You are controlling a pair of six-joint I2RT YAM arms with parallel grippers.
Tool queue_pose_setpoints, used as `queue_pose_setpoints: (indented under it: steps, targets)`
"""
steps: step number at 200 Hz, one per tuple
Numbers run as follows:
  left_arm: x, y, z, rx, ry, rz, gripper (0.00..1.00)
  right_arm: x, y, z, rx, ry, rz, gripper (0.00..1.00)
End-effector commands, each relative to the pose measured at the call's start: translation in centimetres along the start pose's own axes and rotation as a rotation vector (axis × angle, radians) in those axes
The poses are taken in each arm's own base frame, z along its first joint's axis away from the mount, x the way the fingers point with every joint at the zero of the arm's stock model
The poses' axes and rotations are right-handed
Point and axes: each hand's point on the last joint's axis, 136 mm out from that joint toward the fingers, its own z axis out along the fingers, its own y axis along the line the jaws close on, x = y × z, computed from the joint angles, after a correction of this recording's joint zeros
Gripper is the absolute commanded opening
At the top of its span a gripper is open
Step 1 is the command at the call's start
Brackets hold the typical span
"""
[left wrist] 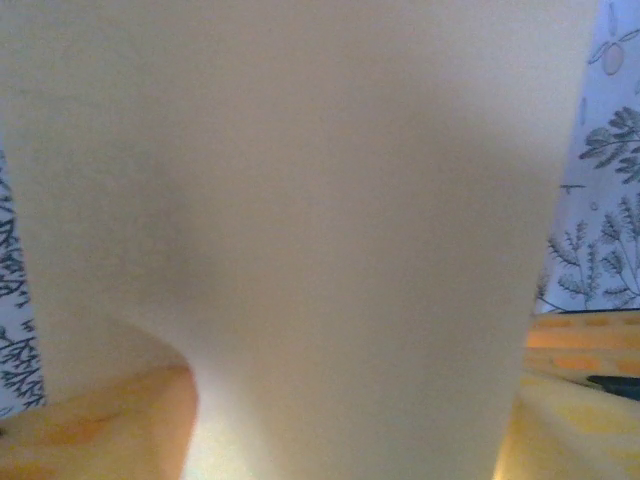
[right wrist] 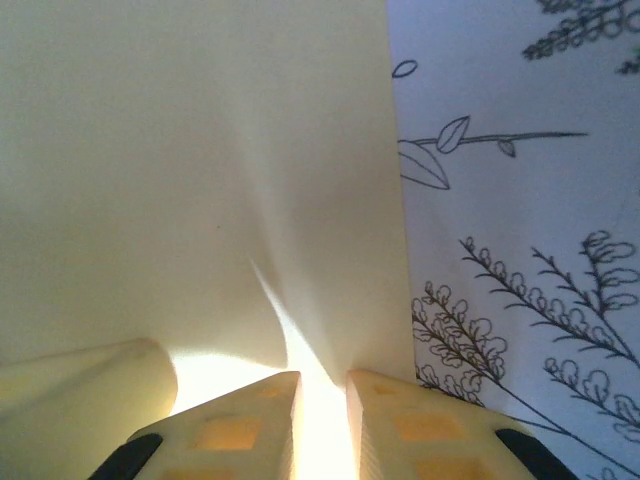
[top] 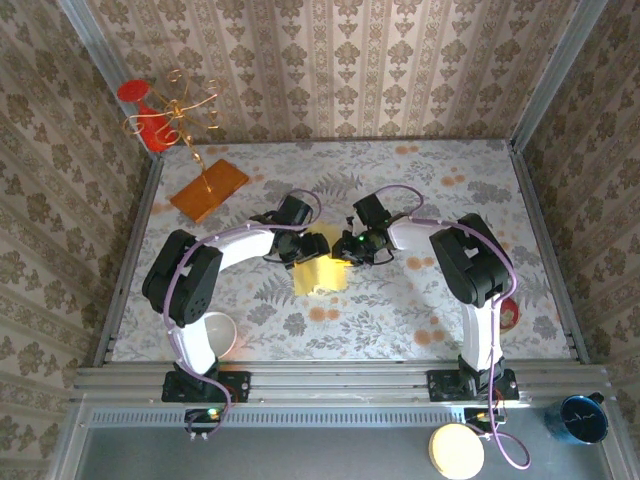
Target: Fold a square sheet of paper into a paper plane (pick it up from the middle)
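Right end effector (right wrist: 322, 425) is part open at the square sheet of paper (top: 322, 272); left end effector (top: 296, 247), can't tell; white bowl (top: 218, 332) sits well apart.

The floral-patterned table (top: 420, 300) holds one pale-yellow square sheet of paper (top: 322, 273) at its middle, one orange rectangular board (top: 208, 190) and one gold wire stand (top: 180, 115) at its far left corner, and one white round bowl (top: 224, 334) at its near left corner.
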Motion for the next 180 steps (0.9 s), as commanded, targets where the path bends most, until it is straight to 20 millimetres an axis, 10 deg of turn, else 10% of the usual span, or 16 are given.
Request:
queue_pose_setpoints:
  steps: [1,67,112,180]
  targets:
    - [0.6,1.8,-0.2,-0.053,0.016,0.001,0.61,0.6,-1.1,-0.8,0.005,0.003,0.042,0.27]
    - [-2.4,-3.8,-6.0,0.252,-0.123,0.111,0.35,-3.1,1.0,-11.2,-0.247,-0.291,-0.007,0.51]
    - [-2.8,-9.4,-12.5,0.561,-0.168,0.176,0.34,-2.7,5.1,-14.1,-0.45,-0.277,-0.111,0.79]
    - [-2.0,-13.0,-16.2,0.779,-0.12,0.212,0.32,-1.8,10.9,-16.3,-0.645,-0.223,-0.216,0.85]
